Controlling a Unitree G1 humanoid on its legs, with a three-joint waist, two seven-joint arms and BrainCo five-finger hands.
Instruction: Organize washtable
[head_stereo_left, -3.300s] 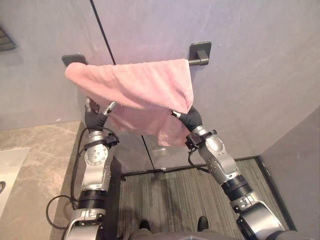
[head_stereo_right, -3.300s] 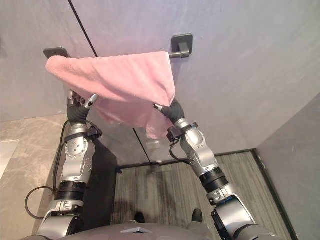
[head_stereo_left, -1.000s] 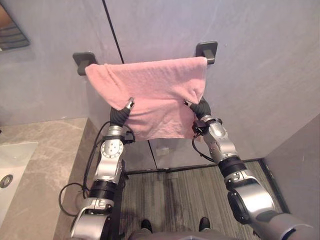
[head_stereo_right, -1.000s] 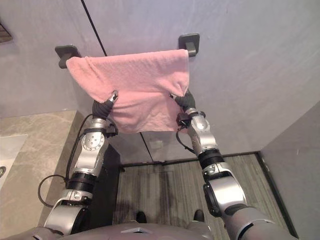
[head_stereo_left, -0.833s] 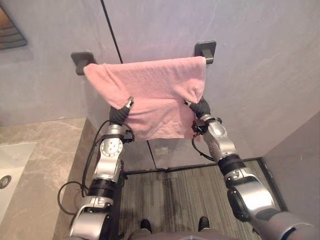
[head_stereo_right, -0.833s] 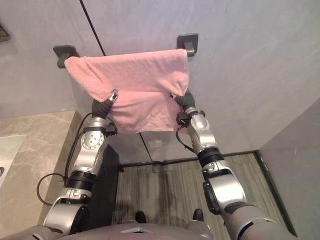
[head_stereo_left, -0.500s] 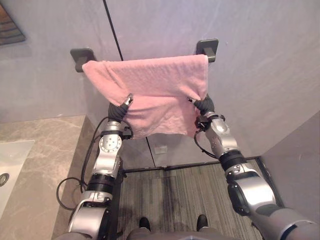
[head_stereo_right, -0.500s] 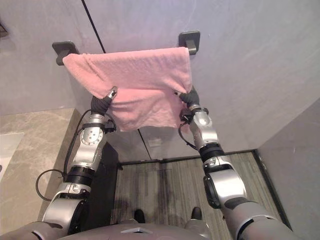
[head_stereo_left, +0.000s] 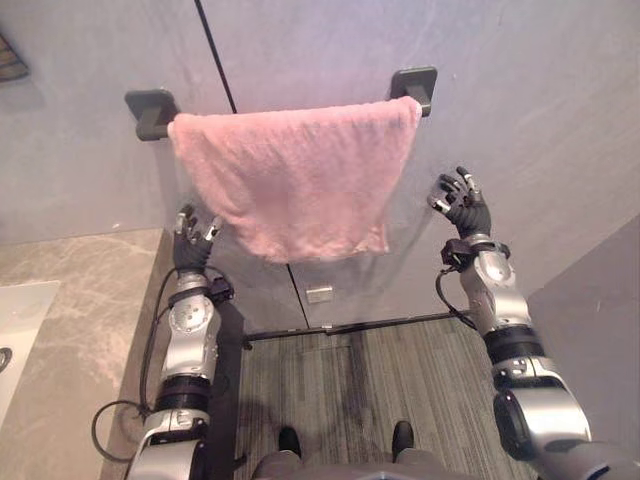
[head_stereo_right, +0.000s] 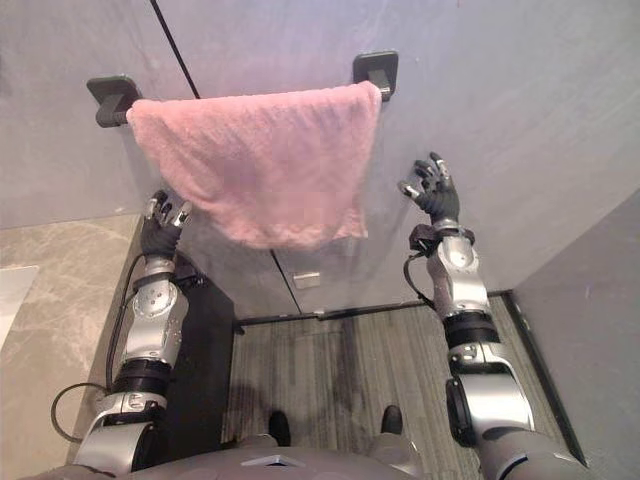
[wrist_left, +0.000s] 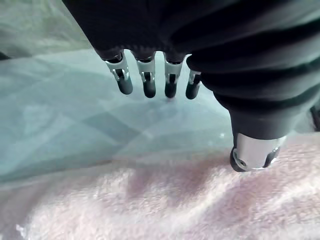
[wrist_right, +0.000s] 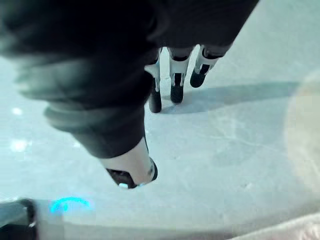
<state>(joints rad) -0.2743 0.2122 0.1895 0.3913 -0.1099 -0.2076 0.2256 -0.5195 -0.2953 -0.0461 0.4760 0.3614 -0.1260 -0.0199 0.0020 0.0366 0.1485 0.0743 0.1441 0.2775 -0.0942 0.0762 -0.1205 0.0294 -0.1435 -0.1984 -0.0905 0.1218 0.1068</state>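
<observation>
A pink towel (head_stereo_left: 295, 180) hangs over the dark wall rail (head_stereo_left: 152, 112), spread between its two brackets, its lower edge hanging roughly straight across. My left hand (head_stereo_left: 190, 245) is raised below the towel's left corner, fingers straight, holding nothing. My right hand (head_stereo_left: 462, 205) is lifted to the right of the towel, clear of it, fingers spread and empty. In the left wrist view the left hand (wrist_left: 150, 82) points at the grey wall with the towel (wrist_left: 150, 200) just past its thumb. In the right wrist view the right hand (wrist_right: 175, 75) faces bare wall.
A beige marble counter (head_stereo_left: 80, 330) runs along the left, with a white basin's edge (head_stereo_left: 15, 335) at its far left. A grey wall panel seam (head_stereo_left: 215, 50) runs down behind the towel. Striped grey floor (head_stereo_left: 350, 370) lies below.
Both hands have let go of the towel's lower corners and opened. They moved outward, the left down-left, the right to the right. The towel now hangs free on the rail.
</observation>
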